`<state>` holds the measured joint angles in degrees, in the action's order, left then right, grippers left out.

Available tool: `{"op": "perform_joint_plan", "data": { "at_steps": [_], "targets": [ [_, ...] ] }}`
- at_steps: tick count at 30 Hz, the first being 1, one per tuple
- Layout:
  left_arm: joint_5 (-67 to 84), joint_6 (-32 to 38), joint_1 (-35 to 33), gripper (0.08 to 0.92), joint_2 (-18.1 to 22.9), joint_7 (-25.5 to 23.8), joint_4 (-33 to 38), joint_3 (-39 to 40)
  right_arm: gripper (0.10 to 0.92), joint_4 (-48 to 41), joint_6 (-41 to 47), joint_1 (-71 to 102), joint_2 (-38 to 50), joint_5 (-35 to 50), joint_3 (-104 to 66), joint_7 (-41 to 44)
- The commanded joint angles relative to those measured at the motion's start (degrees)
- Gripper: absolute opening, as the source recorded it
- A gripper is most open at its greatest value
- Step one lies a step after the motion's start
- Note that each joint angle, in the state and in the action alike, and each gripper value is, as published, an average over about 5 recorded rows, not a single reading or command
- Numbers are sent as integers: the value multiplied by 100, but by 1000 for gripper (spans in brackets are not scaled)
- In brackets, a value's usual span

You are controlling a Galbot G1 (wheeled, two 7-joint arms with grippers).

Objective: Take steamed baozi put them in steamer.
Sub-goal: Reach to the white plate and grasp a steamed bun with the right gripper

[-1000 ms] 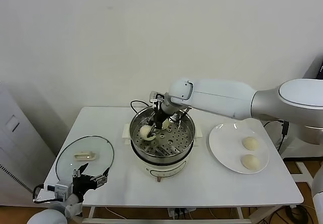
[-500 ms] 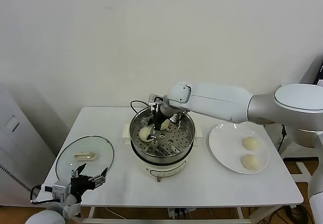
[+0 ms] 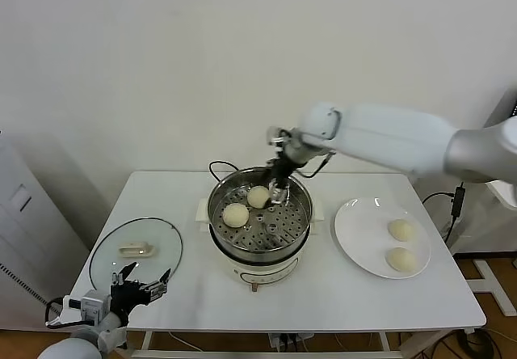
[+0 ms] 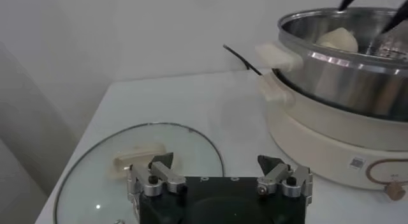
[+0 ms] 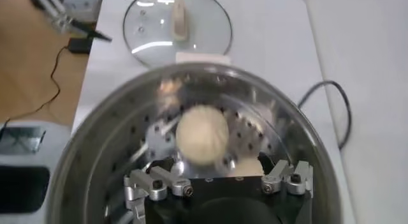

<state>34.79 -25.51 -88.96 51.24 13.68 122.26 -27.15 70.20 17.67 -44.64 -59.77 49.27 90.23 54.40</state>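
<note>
Since the earlier frames the right gripper point(image 3: 280, 183) has lifted from deep inside the steamer point(image 3: 300, 223) to its far rim, and the bun it carried now lies free on the perforated floor; its fingers stand spread with nothing between them, as the right wrist view shows. Two steamed baozi point(image 3: 258, 196) sit in the basket, one near the far wall just beside the gripper, the other point(image 3: 236, 214) toward the robot's left side, the two close together but seemingly not touching; two more baozi point(image 3: 400, 230) wait on the white plate point(image 3: 349, 238) to the right of the pot, well apart from it. The left gripper point(image 4: 218, 171) hangs low at the table's front left corner, fingers wide apart, near the glass lid point(image 3: 105, 262), idle.

Half the job looks done; the next move likely calls for a swing over to the plate. Risks from here: the open fingers could clip the steamer's rim or nudge the nearer bun while withdrawing, because they hang so close to both; a soft bun on the plate could slip or dent under a careless pinch.
</note>
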Motion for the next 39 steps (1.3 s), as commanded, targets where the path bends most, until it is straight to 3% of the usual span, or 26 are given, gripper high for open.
{"op": "perform_joint_plan", "data": {
  "at_steps": [1, 14, 39],
  "targets": [
    [4, 3, -31, 823, 4, -5, 35, -20, 823, 225, -734, -753, 1438, -1317, 621, 1248],
    [26, -16, -38, 823, -8, 4, 91, -57, 823, -273, -1585, 597, 2402, -2865, -176, 1548],
    [22, -75, -17, 823, -11, 17, 71, -2, 823, -1876, -2645, 3376, 1954, -4495, -2572, 1327]
  ]
}}
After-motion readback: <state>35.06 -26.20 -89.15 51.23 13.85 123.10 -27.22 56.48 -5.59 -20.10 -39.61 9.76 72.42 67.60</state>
